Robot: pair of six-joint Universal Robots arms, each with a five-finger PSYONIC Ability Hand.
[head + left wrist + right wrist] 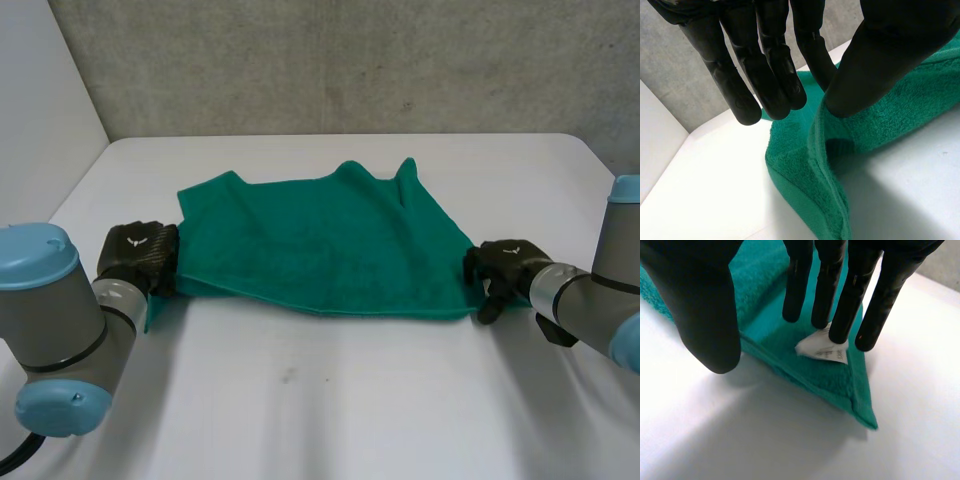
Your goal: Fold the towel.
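The green towel [320, 245] is spread on the desk [330, 400], the left robot hand [140, 257] and right robot hand [506, 265] held unclenched at its near corners; a corner could be dropped if pinched shallowly.

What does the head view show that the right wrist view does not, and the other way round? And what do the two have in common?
Head view alone: the whole green towel lying on the white table, its far edge rumpled, and the left hand at its left end. Right wrist view alone: a small white label on the towel's corner, at the tips of the straight fingers of the right hand. Shared: the right hand at the towel's near right corner, and the table.
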